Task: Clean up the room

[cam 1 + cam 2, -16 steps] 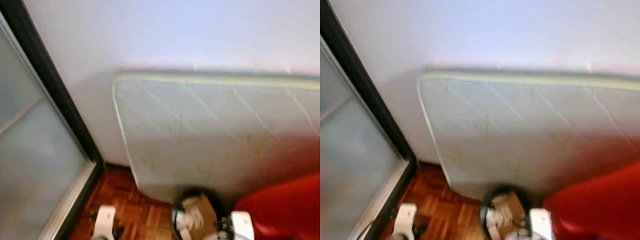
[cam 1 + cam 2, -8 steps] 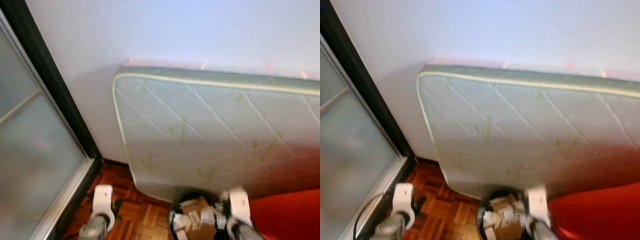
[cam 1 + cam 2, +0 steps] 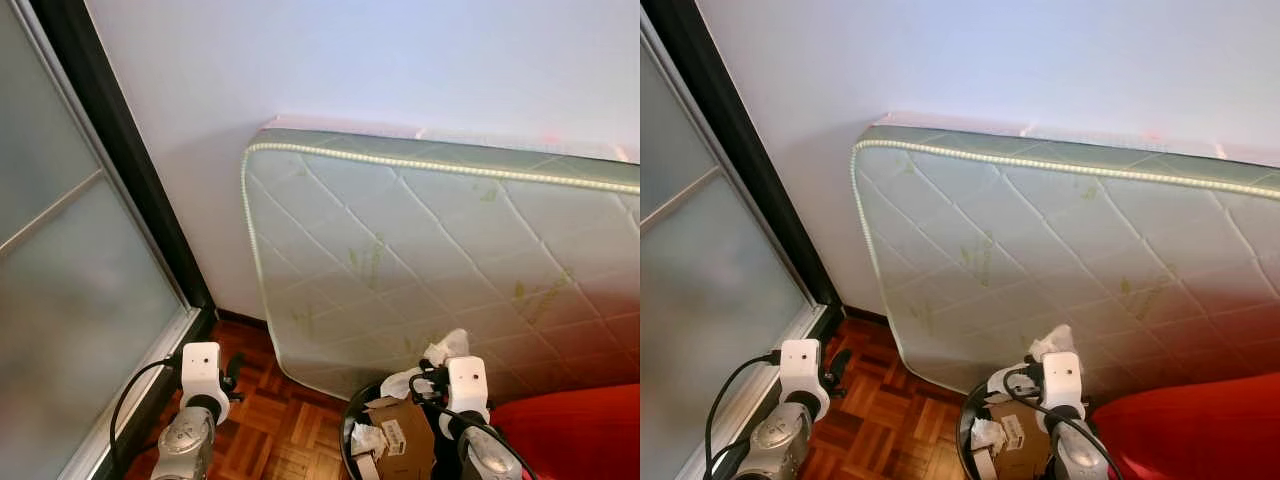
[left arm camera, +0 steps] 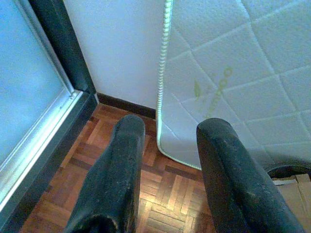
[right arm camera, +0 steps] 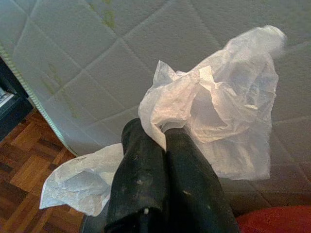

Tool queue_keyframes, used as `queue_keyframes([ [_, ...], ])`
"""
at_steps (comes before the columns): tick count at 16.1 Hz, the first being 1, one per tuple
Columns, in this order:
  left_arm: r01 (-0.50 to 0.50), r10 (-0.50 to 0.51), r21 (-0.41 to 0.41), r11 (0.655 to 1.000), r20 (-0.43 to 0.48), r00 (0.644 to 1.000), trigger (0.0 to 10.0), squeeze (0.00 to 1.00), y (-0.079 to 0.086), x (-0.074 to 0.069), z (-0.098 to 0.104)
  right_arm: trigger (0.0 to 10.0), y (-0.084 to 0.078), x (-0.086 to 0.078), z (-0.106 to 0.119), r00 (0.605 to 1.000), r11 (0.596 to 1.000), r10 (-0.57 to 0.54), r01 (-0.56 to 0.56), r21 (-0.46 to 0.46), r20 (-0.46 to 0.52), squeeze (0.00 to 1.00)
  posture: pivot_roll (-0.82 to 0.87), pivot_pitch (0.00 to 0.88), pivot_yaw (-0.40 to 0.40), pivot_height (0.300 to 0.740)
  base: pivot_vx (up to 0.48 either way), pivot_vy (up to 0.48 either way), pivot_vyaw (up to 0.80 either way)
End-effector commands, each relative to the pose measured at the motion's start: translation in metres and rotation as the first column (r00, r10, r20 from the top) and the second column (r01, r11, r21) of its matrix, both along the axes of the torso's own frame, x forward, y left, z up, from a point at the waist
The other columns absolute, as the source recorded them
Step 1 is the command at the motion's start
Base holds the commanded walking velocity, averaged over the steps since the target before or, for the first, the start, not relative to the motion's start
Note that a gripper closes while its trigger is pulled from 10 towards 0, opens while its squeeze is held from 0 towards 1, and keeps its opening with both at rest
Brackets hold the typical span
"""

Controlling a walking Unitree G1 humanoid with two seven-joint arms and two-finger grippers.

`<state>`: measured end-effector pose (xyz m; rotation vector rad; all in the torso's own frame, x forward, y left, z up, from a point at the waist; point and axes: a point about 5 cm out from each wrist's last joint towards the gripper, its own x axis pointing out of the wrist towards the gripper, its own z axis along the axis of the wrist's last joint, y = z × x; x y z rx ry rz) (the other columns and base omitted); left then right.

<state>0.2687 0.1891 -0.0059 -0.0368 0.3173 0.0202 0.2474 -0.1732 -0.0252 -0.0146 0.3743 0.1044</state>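
My right gripper (image 5: pixel 163 138) is shut on a crumpled white tissue (image 5: pixel 218 107), which bulges out past the fingertips and hangs down one side. In the left eye view this gripper (image 3: pixel 432 372) holds the tissue (image 3: pixel 445 350) just above a round black bin (image 3: pixel 347 452). The bin holds a cardboard box (image 3: pixel 405 440) and scraps of paper. My left gripper (image 4: pixel 167 128) is open with nothing between its fingers. It hovers over the parquet floor (image 4: pixel 165 204) to the left of the bin (image 4: pixel 291 171), near the door frame (image 3: pixel 150 200).
A quilted white mattress (image 3: pixel 440 250) leans on the wall right behind the bin. A frosted sliding glass door (image 3: pixel 70 300) with a dark frame runs along the left. Something red and soft (image 3: pixel 580 430) sits at the lower right.
The view has tilted and sharpened. Both arms have come up into view, and the right gripper with the tissue now stands higher over the bin.
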Motion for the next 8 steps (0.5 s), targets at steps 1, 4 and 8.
queue_keyframes([
  [1,-0.004,0.004,0.000,1.000,0.003,1.000,10.0,0.00,-0.0001,-0.0018,-0.0010,10.0,0.0031,-0.0003,-0.0001,1.000,1.000,0.010,-0.010,0.008,0.004,0.00,-0.01,0.043,0.032,0.732,0.000,0.000,0.00],
  [4,-0.007,0.007,-0.003,1.000,0.024,1.000,10.0,0.00,-0.0006,0.0006,0.0025,10.0,0.0063,-0.0018,-0.0025,0.999,1.000,0.029,-0.029,0.007,-0.018,0.00,-0.01,0.050,0.033,0.717,0.000,0.000,0.00],
  [8,0.003,-0.002,-0.009,1.000,0.038,0.999,10.0,0.00,-0.0046,0.0047,0.0060,10.0,0.0074,-0.0025,-0.0037,0.999,0.999,0.039,-0.039,-0.001,-0.028,0.00,-0.01,0.052,0.033,0.667,0.000,0.000,0.00],
])
